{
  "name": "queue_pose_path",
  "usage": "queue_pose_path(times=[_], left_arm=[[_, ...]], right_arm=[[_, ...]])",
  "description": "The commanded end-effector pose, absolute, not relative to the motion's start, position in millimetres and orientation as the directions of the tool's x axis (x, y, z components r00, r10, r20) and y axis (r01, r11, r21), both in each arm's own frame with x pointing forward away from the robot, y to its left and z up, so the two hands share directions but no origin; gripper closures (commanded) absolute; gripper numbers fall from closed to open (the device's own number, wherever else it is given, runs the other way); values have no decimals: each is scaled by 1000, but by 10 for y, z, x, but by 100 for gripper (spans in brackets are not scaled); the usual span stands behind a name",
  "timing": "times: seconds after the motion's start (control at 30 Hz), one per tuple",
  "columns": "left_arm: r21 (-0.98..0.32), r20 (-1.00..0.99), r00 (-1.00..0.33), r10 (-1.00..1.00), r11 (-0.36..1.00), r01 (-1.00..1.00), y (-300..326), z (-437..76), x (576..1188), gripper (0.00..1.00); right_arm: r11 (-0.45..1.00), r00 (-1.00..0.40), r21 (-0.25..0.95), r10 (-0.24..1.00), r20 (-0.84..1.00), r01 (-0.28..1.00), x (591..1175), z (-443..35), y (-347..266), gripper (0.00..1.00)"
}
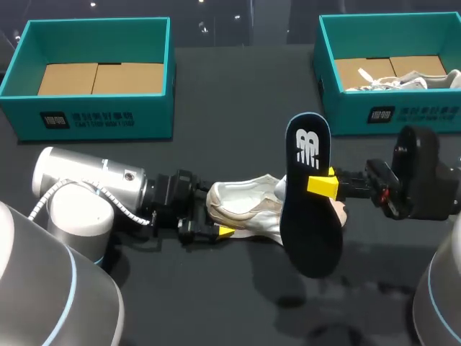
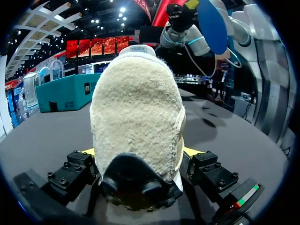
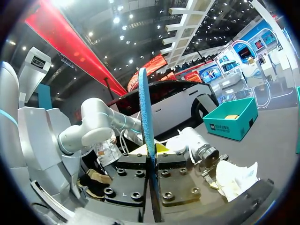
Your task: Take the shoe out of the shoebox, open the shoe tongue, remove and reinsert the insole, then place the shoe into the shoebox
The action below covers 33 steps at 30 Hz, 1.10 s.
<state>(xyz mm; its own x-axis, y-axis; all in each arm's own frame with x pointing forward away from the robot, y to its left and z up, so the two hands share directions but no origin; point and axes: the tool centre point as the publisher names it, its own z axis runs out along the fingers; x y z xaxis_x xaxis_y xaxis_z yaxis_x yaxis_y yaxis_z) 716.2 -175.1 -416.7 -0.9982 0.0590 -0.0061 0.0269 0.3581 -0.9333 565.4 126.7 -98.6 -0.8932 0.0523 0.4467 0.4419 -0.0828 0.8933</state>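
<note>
From above, the left arm [image 1: 94, 187] comes in from the left side and lies low over the dark desk [image 1: 238, 101]. The left jaws are closed on the heel end of a white shoe [image 1: 248, 209]. The shoe stands on its sole in the middle of the desk. The right arm [image 1: 421, 176] comes in from the right. The right jaws pinch a dark blue insole [image 1: 311, 209] and hold it up over the toe end of the shoe. A blue-green shoebox [image 1: 94, 115] sits at the far left of the desk. A second shoebox [image 1: 389, 112] sits at the far right, with another white shoe [image 1: 403, 79] inside it.

From the left wrist, the shoe [image 2: 136, 112] fills the middle, and its fuzzy cream side faces this way. The left jaws press on it from both sides. Far ahead, the insole [image 2: 213, 23] is up in the air on the right arm [image 2: 187, 37]. One shoebox [image 2: 70, 91] sits further off on the desk [image 2: 234, 136].

From the right wrist, the insole [image 3: 145, 122] stands on its thin edge. The right jaws are tight on it, one finger on each side. Past it, the shoe [image 3: 234, 178] stands on the desk at the tip of the left arm [image 3: 103, 126]. A shoebox [image 3: 232, 122] sits farther away.
</note>
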Motion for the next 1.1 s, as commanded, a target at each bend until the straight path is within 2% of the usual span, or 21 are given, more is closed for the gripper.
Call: queue_pose_path(times=[0.03, 0.17, 0.23, 0.87, 1.1], left_arm=[[-898, 7, -997, 77, 440, 27, -1650, -4040, 7161, 0], [-828, 25, -996, 87, 561, 29, -1547, -3968, 7175, 0], [-754, -17, -990, 137, 648, 103, -1454, -3867, 7147, 0], [-754, -17, -990, 137, 648, 103, -1454, -3867, 7147, 0], [-652, 7, -989, 146, 751, 106, -1472, -3761, 7038, 0]], right_arm=[[-85, -887, 893, 111, 448, 441, 5571, -964, 1251, 100], [-85, -887, 893, 111, 448, 441, 5571, -964, 1251, 100], [-85, -887, 893, 111, 448, 441, 5571, -964, 1251, 100], [-85, -887, 893, 111, 448, 441, 5571, -964, 1251, 100], [-85, -887, 893, 111, 448, 441, 5571, -964, 1251, 100]])
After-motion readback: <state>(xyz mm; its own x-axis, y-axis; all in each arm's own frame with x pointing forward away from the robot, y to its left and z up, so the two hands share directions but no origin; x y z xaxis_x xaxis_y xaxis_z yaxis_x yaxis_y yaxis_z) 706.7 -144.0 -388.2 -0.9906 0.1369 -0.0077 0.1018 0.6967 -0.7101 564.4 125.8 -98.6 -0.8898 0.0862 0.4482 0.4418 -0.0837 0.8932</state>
